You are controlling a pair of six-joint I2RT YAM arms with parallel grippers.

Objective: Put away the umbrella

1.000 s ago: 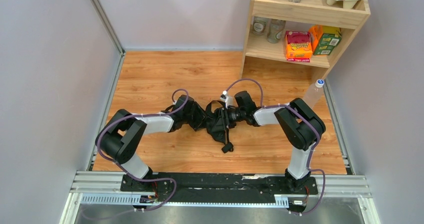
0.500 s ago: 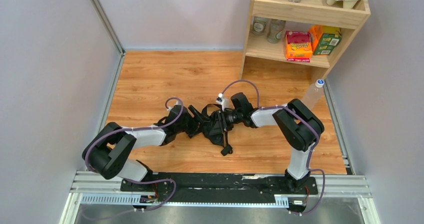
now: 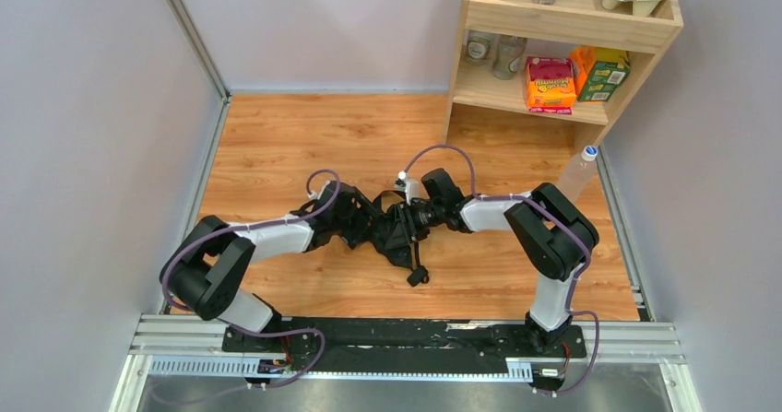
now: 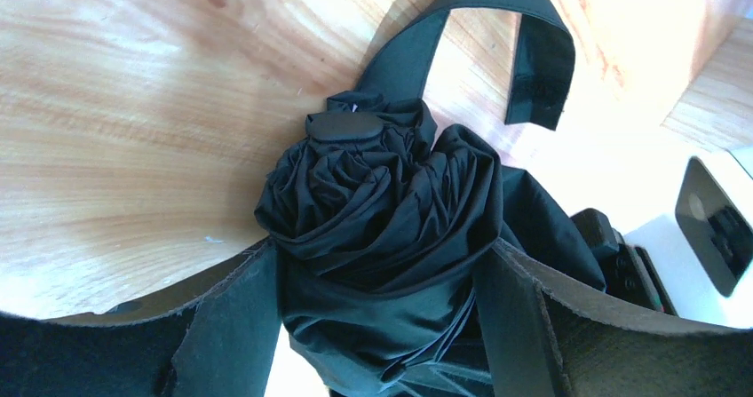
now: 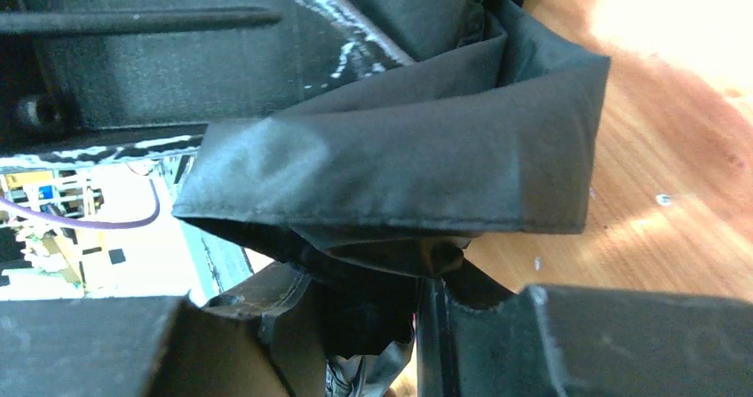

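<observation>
The black umbrella (image 3: 395,232) lies bunched on the wooden floor between my two arms, its small handle (image 3: 418,275) pointing toward the near edge. My left gripper (image 3: 361,229) grips the fabric bundle from the left; in the left wrist view the twisted canopy (image 4: 382,202) sits between the fingers (image 4: 235,326), with the closing strap (image 4: 533,59) looping above. My right gripper (image 3: 412,217) holds the umbrella from the right; in the right wrist view folded fabric (image 5: 400,166) is pinched between its fingers (image 5: 257,344).
A wooden shelf (image 3: 562,20) with boxes, jars and cups stands at the back right. A clear plastic bottle (image 3: 579,172) stands beside it near the right rail. Grey walls and metal rails bound the floor on both sides.
The left arm swung down and left, then came back in a little; both grippers and the umbrella shifted slightly left. Both grips stayed closed on the umbrella.
</observation>
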